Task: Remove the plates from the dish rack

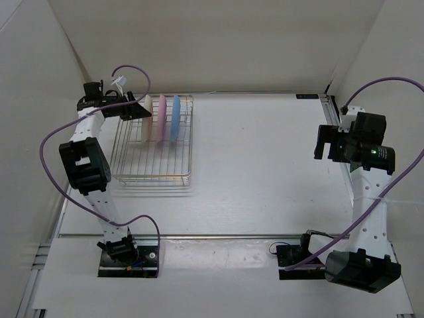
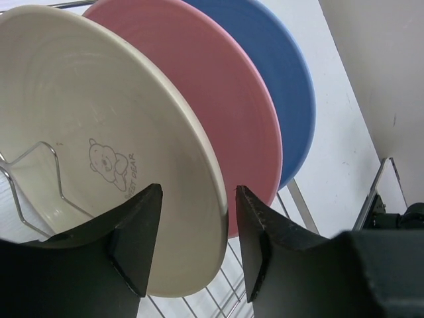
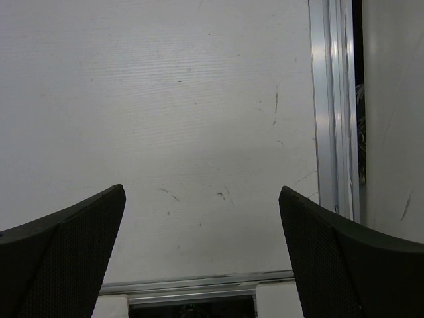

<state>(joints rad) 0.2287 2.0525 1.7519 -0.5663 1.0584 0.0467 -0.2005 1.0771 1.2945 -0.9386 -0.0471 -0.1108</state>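
Plates standing in the rack, left claw at the cream one

Left claw [image 2: 199, 192] is up at ten o'clock on the table [image 1: 265, 165], at the far end of the wire rack [image 1: 152, 175]. Its two fingers are apart, one on each side of the edge of the cream plate [image 2: 99, 119], and some room shows between them. A little bear [image 2: 109, 162] is drawn on that plate. All three plates stand on their edges in a row at the twelve o'clock end of the rack: cream, then the pink plate [image 2: 218, 86], then the blue plate [image 2: 278, 79]. Right claw [image 3: 202, 192] hangs over the table at three o'clock, well away from the rack, wide apart with nothing in it.
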